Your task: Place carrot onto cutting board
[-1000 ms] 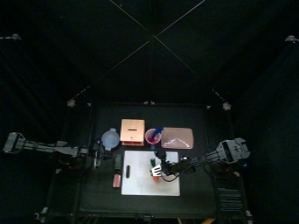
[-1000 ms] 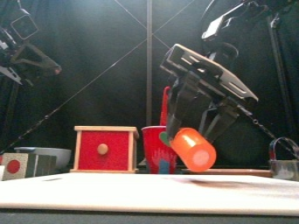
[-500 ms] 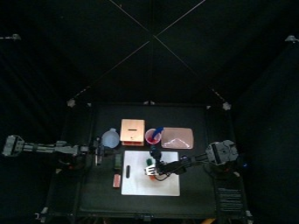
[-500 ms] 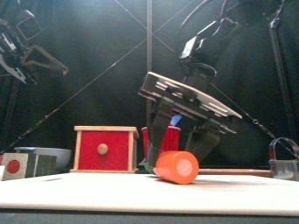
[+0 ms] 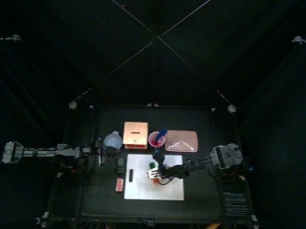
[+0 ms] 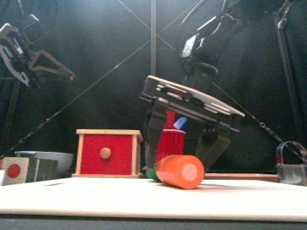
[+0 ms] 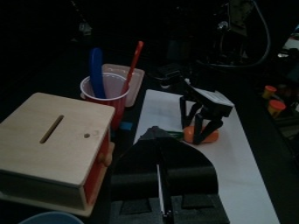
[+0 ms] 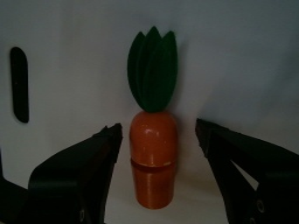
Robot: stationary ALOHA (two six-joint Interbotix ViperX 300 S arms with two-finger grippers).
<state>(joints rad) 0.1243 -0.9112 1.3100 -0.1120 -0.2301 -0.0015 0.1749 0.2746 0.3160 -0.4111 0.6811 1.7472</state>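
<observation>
Where the carrot (image 8: 153,131) lies flat on the cutting board (image 5: 135,186), the right gripper (image 8: 158,144) stands over it with jaws spread wide, clear gaps on both sides (no contact visible). White board lies open towards the near edge. The left gripper (image 7: 160,185) hangs back beside the wooden box (image 7: 49,140); its jaw state cannot be determined.

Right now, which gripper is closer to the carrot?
Right. The right gripper straddles the carrot on the cutting board, jaws open; the left gripper hangs off to the side.
</observation>
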